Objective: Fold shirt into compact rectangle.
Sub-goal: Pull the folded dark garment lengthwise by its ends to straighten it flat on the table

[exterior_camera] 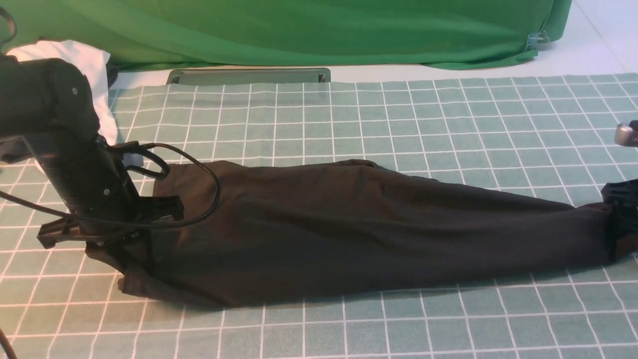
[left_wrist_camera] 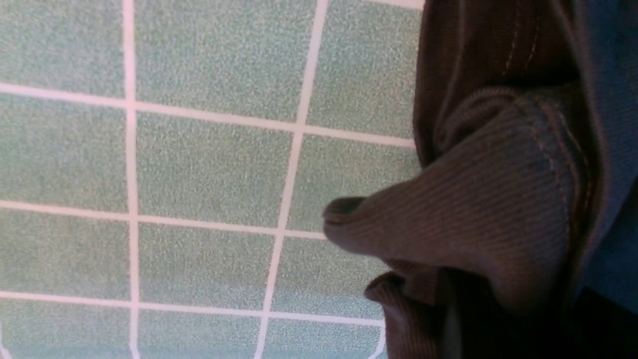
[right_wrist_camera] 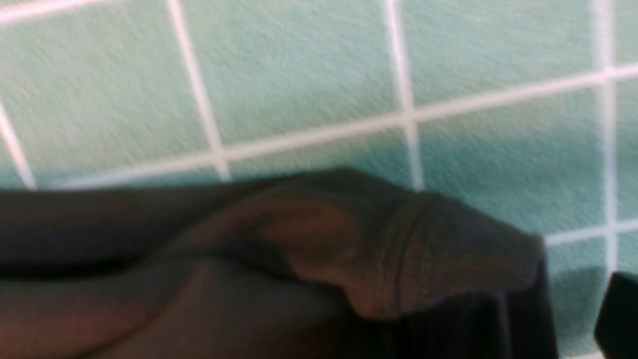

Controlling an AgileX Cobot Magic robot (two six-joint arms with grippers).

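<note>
Across the checked bench (exterior_camera: pixel 448 114): black shirt (exterior_camera: pixel 349 229) lies as 1 long narrow band, left to right, between the 2 arms.
Left claw (exterior_camera: pixel 107 239) sits low on the band's left end and looks closed on the bunched cloth there, with the ribbed collar poking out in the left wrist view. Right claw (exterior_camera: pixel 620 224) at the far right end stands open, 1 finger (right_wrist_camera: pixel 618 319) showing clear of the hem, which lies loose on the bench. Progress, my read: lengthwise folds done, sleeves tucked out of sight, logo hidden, but the band is wrinkled and tapers toward the right. Left to do: fold the band across its length, likely 1 or 2 times, into the compact rectangle. White garment (exterior_camera: pixel 84 65) at back left is not part of it.
</note>
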